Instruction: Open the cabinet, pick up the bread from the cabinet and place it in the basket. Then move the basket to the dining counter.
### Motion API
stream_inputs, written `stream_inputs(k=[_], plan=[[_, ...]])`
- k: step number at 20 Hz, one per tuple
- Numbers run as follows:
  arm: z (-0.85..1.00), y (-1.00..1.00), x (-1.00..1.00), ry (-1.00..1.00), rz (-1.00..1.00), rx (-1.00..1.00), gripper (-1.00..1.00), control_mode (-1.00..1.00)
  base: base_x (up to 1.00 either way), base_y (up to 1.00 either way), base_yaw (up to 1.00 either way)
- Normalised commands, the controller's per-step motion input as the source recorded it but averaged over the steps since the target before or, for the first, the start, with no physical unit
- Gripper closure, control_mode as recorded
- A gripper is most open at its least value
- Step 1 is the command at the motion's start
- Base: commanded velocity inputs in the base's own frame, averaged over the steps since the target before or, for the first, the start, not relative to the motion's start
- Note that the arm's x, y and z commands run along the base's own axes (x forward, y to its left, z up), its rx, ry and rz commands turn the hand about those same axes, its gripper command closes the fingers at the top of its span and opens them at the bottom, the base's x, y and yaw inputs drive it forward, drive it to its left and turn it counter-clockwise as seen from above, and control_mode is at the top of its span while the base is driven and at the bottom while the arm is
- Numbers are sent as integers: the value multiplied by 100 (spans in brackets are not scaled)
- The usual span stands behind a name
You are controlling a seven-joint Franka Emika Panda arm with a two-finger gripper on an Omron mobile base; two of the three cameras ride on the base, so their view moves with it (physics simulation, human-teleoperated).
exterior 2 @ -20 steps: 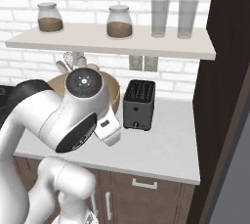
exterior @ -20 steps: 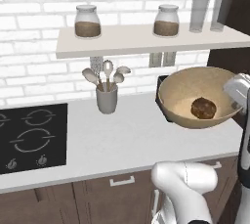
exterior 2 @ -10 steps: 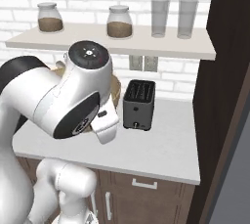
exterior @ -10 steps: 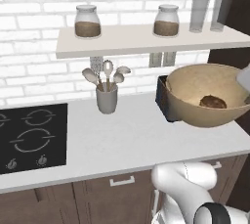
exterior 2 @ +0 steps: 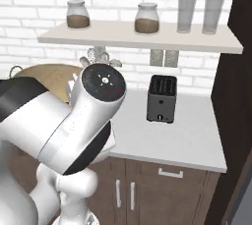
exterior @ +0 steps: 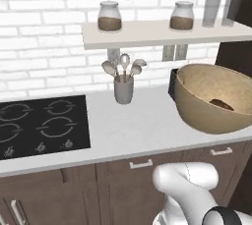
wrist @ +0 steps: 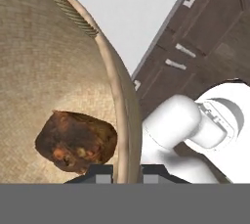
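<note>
The tan basket (exterior: pixel 211 106) hangs tilted above the right end of the white worktop (exterior: pixel 133 126), its far rim hiding part of the toaster. The dark-brown bread (exterior: pixel 221 104) lies on its floor. In the hand view the basket wall (wrist: pixel 49 61) and its rope-trimmed rim run down between my finger tips, and the bread (wrist: pixel 75 142) sits just inside. My gripper (wrist: pixel 128 171) is shut on the basket's rim. From the right base, the basket (exterior 2: pixel 44 74) peeks out behind my arm's big white joint.
A black toaster (exterior 2: pixel 162 98) stands on the worktop below a shelf (exterior 2: pixel 142 37) with two jars and two glasses. A grey utensil holder (exterior: pixel 123 84) and a black hob (exterior: pixel 42 126) lie to the left. A dark tall cabinet (exterior 2: pixel 236 96) closes the right side.
The whole picture has shifted to the right, so the base has moved. The held basket with the bread has come nearer and further right, and my arm has swung round.
</note>
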Motion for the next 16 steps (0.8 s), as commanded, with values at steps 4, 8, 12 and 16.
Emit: stream_inputs(k=[4,8,12,16], plan=[[0,0,0,0,0,0,100,100,-61,100,0],[0,0,0,0,0,0,100,100,-33,100,11],[0,0,0,0,0,0,100,100,-8,100,42],[0,0,0,0,0,0,100,100,2,61,81]])
